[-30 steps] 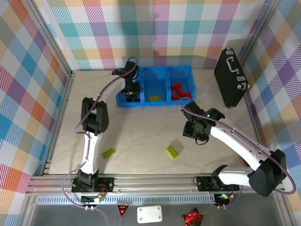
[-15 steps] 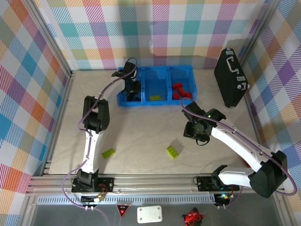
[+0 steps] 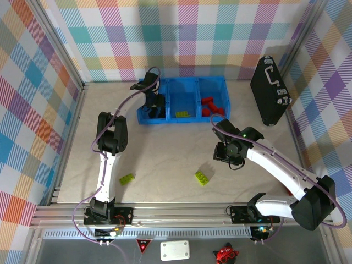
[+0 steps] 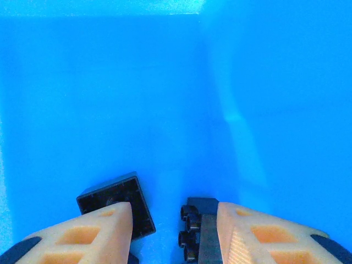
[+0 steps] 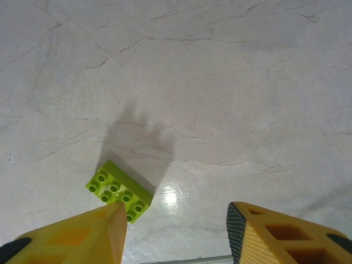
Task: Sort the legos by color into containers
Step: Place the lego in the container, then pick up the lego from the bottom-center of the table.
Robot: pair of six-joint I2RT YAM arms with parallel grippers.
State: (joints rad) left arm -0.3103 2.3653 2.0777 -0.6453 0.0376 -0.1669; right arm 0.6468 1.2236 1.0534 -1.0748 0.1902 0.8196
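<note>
Low inside the left compartment of the blue bin, the left claw stands parted beside black legos, apparently so black joins black, while the right claw, spread and empty, hangs over a lime lego on the tabletop.

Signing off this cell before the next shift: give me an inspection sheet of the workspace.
Surface: pale marbled table, no spills seen.
Job's things: blue bin holds red legos in its right compartment, one binned lime lego in the middle, black legos in the left; left lime lego and centre lime lego lie loose on the table.
Clutter: black case at the far right.
Grippers: left gripper open inside the left compartment, one black lego against a finger; right gripper open, empty, near the centre lime lego.
Cables: purple cables run along both arms.
Surroundings: plaid walls, metal rail at the near edge.
</note>
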